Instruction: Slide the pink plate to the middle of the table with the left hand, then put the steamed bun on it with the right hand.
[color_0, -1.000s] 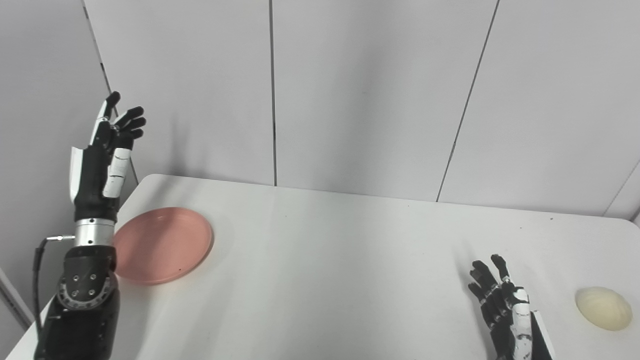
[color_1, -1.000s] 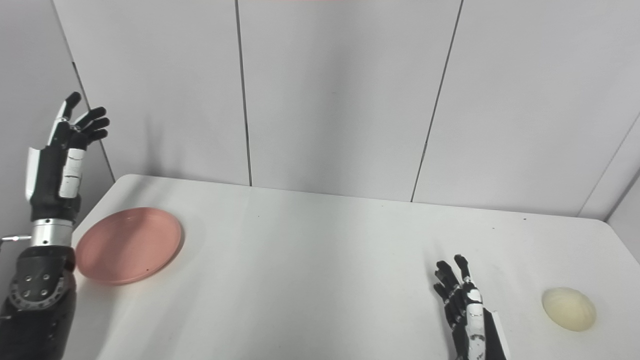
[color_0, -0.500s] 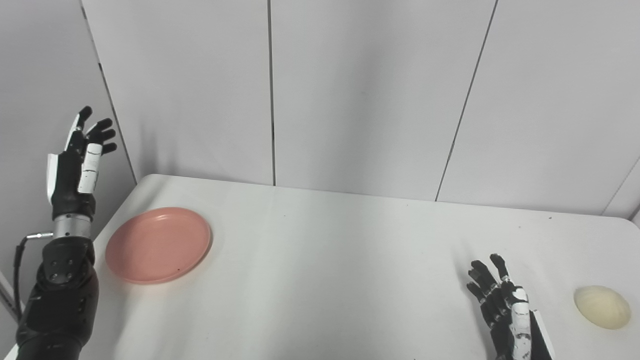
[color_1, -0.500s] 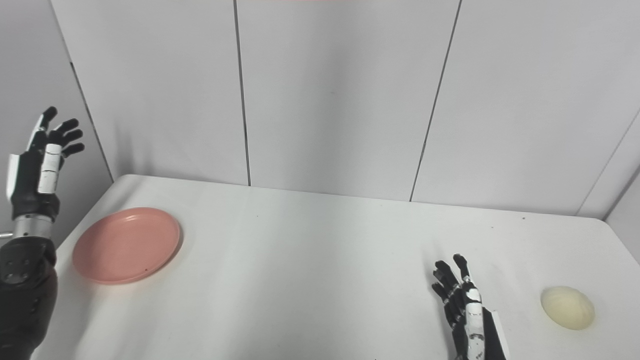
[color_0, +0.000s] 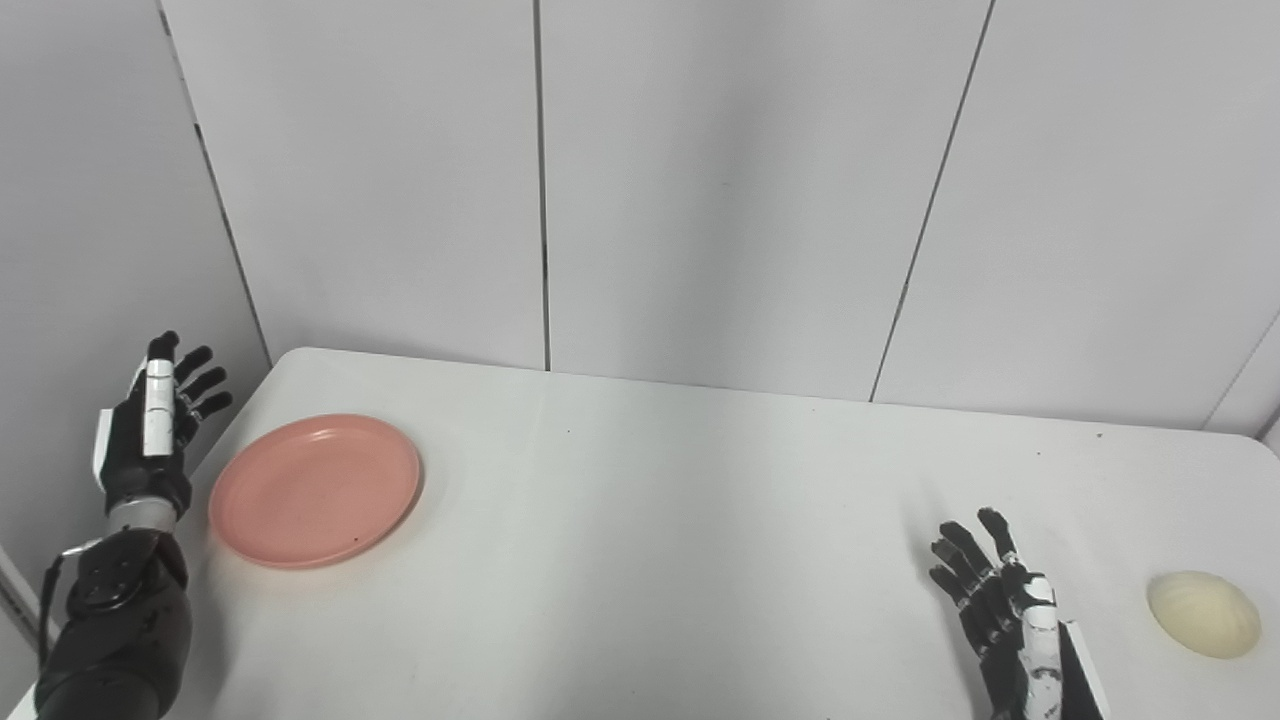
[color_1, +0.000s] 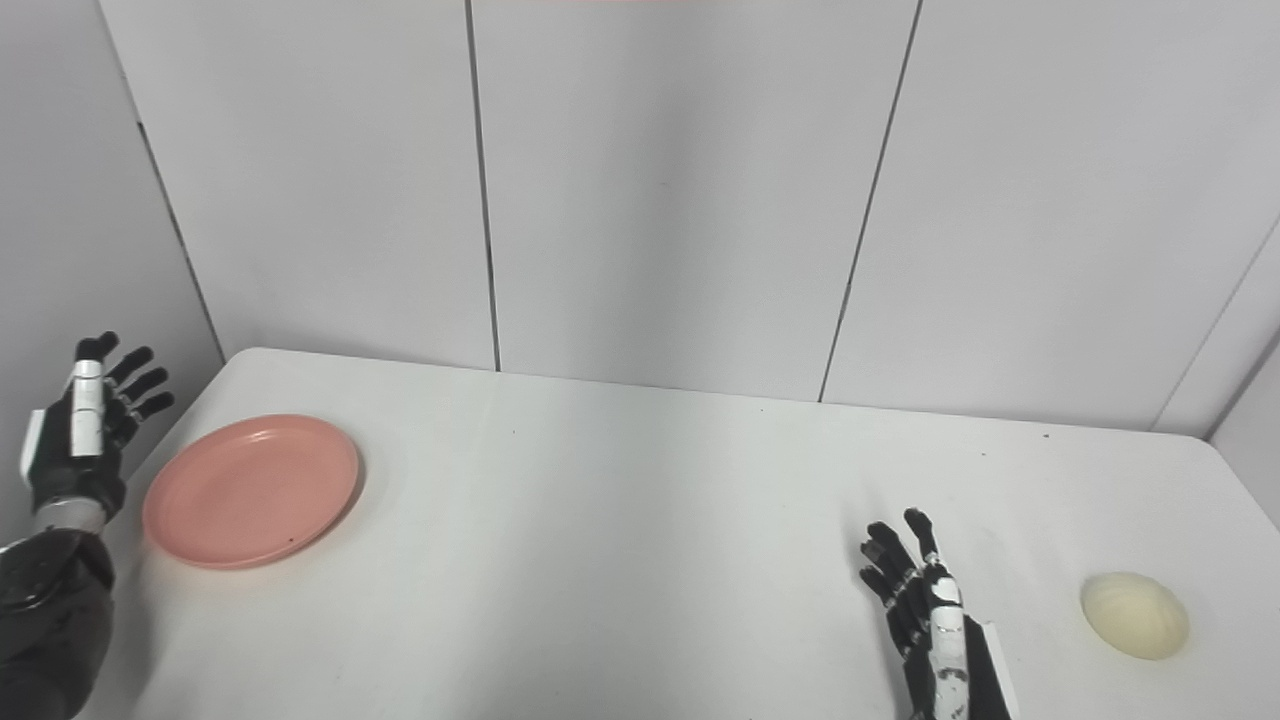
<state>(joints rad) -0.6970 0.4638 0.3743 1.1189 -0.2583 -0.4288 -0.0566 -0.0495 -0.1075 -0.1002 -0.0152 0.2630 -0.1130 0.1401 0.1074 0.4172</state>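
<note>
A round pink plate lies flat near the table's left edge. My left hand hangs just left of it, beyond the table's edge, open with fingers spread upward and holding nothing. A pale cream steamed bun rests on the table at the far right. My right hand stands over the table to the left of the bun, a clear gap between them, open and empty, fingers pointing up.
The white table has a rounded far-left corner and ends at the left just beside the plate. Grey wall panels rise right behind the table's far edge.
My left hand has dropped from high above the plate down to the plate's level and shifted left, off the table's side. Plate, bun and right hand stay where they were.
</note>
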